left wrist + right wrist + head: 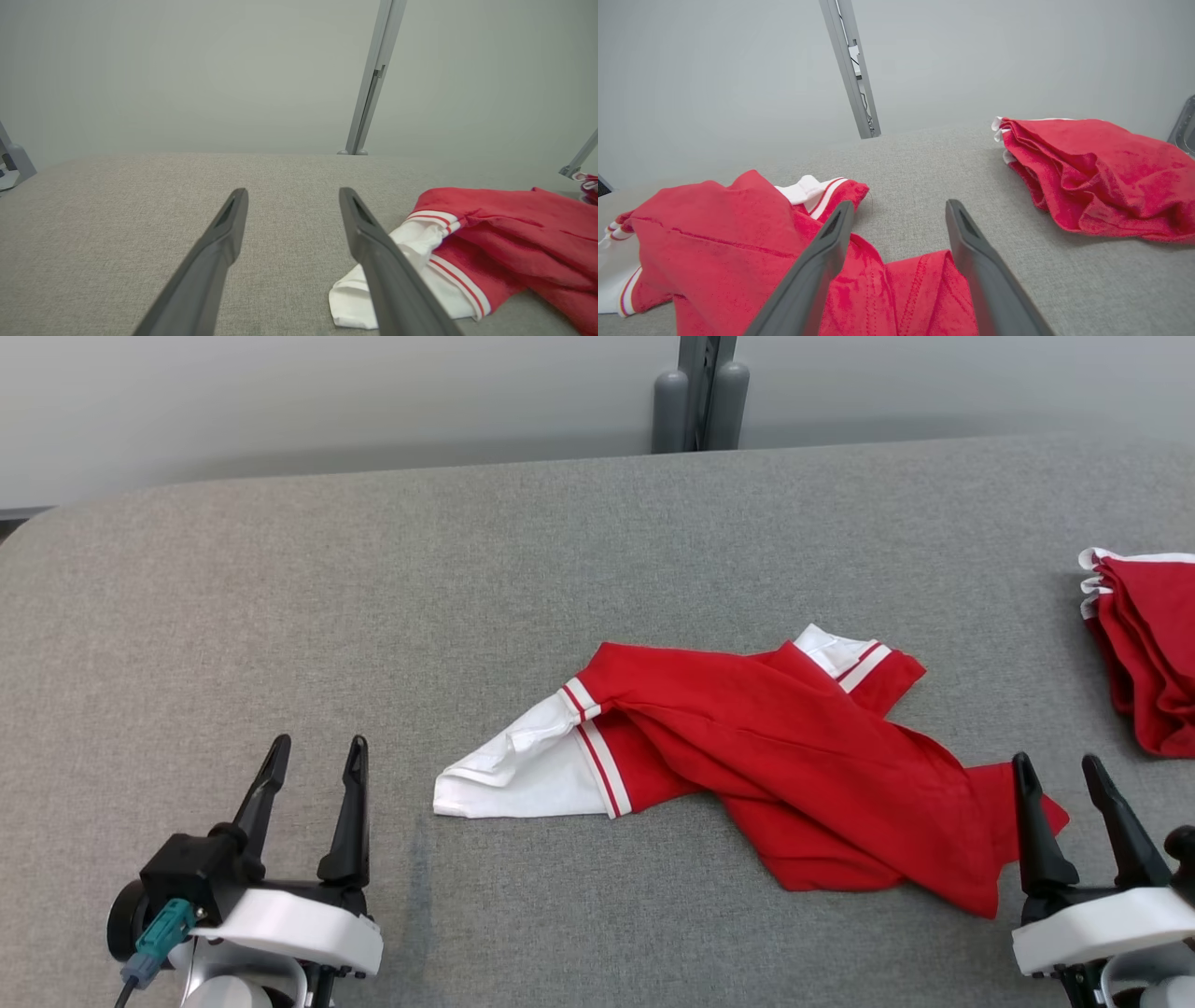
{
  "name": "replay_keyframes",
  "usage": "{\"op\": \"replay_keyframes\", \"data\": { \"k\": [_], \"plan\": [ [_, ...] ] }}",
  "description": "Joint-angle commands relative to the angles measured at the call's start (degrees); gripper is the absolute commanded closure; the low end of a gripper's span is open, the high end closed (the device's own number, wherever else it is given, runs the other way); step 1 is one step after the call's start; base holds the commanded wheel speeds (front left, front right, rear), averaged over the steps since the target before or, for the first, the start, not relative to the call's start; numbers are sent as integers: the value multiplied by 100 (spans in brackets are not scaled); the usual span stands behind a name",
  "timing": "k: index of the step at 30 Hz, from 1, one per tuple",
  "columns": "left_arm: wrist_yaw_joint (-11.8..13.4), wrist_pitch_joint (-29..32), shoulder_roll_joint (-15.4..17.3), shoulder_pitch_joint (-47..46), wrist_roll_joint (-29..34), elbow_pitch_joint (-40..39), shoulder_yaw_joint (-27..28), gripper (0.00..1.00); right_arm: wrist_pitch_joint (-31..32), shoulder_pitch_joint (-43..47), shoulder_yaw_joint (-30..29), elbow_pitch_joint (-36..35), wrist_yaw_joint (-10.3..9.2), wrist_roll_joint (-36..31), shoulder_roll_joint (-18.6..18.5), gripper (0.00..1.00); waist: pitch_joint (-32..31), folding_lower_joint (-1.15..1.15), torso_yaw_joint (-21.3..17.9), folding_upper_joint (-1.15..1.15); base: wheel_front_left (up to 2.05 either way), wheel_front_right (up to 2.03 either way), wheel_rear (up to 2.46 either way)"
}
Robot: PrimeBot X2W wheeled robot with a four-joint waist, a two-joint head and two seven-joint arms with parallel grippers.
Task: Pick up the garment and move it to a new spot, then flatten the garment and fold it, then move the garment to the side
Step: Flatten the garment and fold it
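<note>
The red and white garment [775,775] lies crumpled at the centre of the grey table [373,569]. The left gripper [317,747], lower left, is open and empty. The right gripper [1058,761], lower right, is open at the garment's edge. A red pile [1148,644] sits at the right edge.

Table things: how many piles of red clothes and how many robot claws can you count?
Crumpled red-and-white garment: 1
Folded red stack: 1
Grippers: 2, the left gripper and the right gripper, both open
Total: 4
</note>
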Motion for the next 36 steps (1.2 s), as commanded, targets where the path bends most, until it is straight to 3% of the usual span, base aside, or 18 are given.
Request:
{"op": "replay_keyframes", "data": {
  "k": [1,6,13,36],
  "plan": [
    [32,-10,40,53,-22,-10,12,0,-19,-39,-49,-68,1,-155,-13,0,-41,0,-7,0,0,0,0],
    [54,10,80,221,-30,-31,-9,0,235,72,-35,-735,1,-762,226,0,-206,0,-14,0,0,0,0],
    [95,81,117,450,-52,-142,-52,0,633,462,186,-1404,1,-952,347,0,-353,0,-19,0,0,0,0],
    [123,305,280,359,43,-393,-257,0,805,542,96,-1748,1,-924,417,0,-171,0,35,0,0,0,0]
  ]
}}
